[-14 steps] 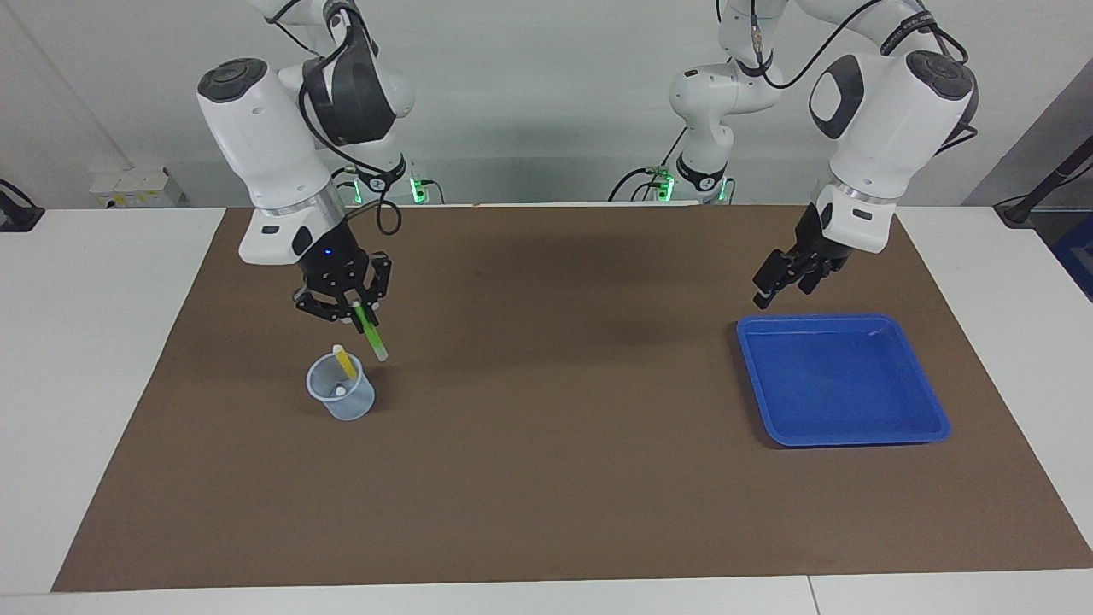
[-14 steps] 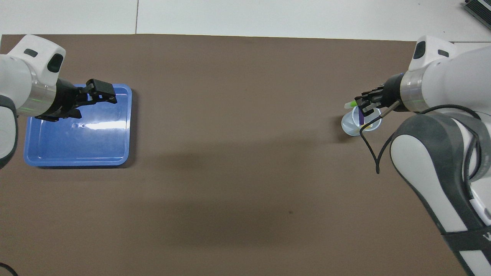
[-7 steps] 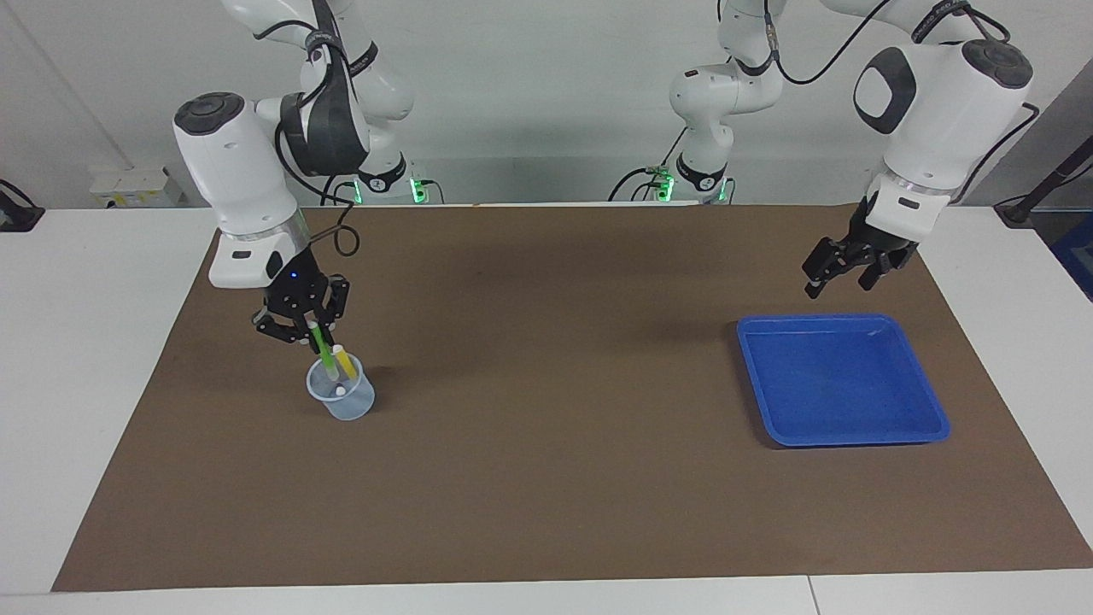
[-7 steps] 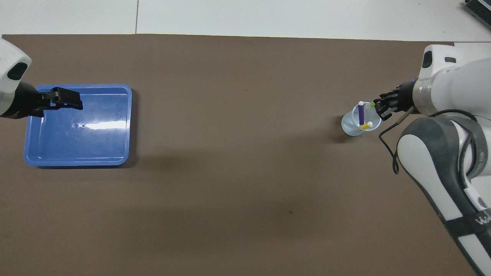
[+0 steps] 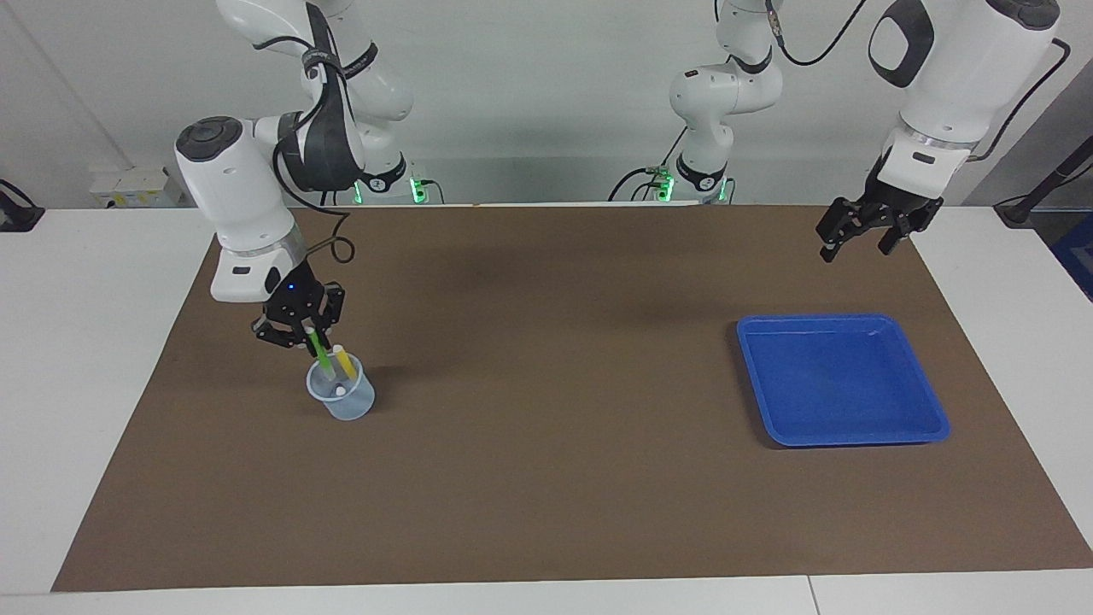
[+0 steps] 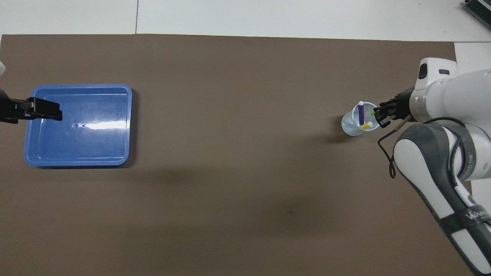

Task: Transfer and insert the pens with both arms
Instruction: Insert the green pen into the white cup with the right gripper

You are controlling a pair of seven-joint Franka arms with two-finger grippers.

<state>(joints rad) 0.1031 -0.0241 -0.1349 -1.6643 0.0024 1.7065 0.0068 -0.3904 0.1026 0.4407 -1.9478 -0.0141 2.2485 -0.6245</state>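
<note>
Brown matting (image 5: 546, 478) covers your counter (image 5: 102, 359), with a blue tray (image 5: 931, 410) toward the left arm's end and a clear cup (image 5: 341, 401) toward the right arm's end.

Right claw (image 5: 305, 332): pressed together on the green pen (image 5: 317, 348), just above the cup's rim at about its 11 o'clock in the facing view. The pen's lower end appears to sit inside the cup. The yellow pen (image 5: 344, 362) and the purple pen (image 6: 361, 114) stand in the cup, leaning.

Left claw (image 5: 864, 232): spread, holding nothing, raised over the mat at the tray's 12 o'clock in the facing view; this arm waits.

Risks, as I judge them:
- You release while the green pen is tilted, and it tips against the rim and falls out, or topples the light cup.
- The claw's links snag the yellow pen's cap on withdrawal and drag the cup.
- Pressing down further wedges the pen against the two already seated.

Whether the pen tip has reached the cup's floor cannot be told.
</note>
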